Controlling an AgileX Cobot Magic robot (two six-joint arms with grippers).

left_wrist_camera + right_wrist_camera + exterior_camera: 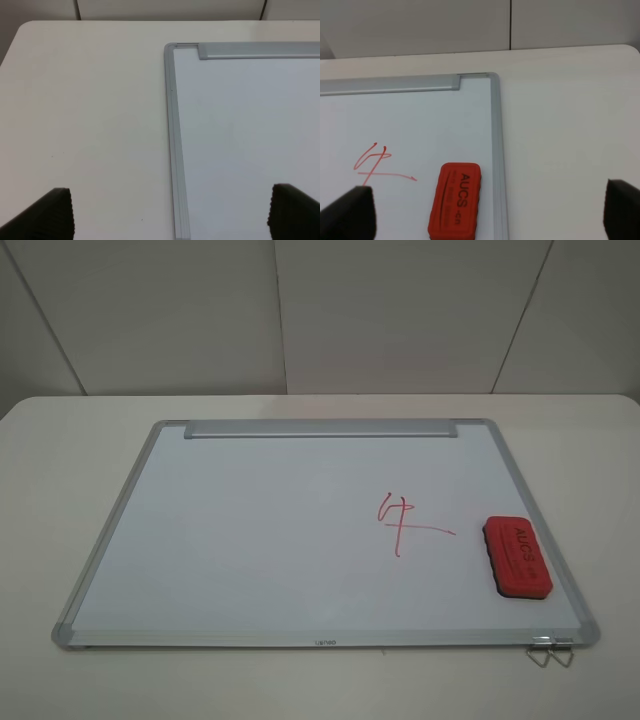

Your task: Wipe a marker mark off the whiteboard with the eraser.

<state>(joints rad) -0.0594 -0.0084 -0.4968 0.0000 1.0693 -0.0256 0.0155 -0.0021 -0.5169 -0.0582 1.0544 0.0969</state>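
A whiteboard [250,540] with a silver frame is laid flat on a pale desk [60,490], its metal tray strip [320,428] running along the far edge in the high view. A single red marker mark [402,520] is seen on the right half of the board: a few looped, crossing strokes with one long line drawn out towards the right. The eraser [518,555], a red block with dark lettering on top, is rested on the board just beside the right frame rail, near the mark's right end but not touching it. A small bent wire clip [550,650] is seen at the board's near right corner. Neither arm is shown in the high view. In the left wrist view the left claw [170,210] is held wide, its two dark fingers [50,215] set well apart, with nothing between them; below it the board's far left corner [240,140] and bare desk are seen. In the right wrist view the right claw [490,210] is likewise spread wide and empty, its fingers [350,212] placed at either side of the picture; the eraser [455,200] and the mark [375,162] are shown lying on the board [420,120] between and beyond them, untouched by the claw.
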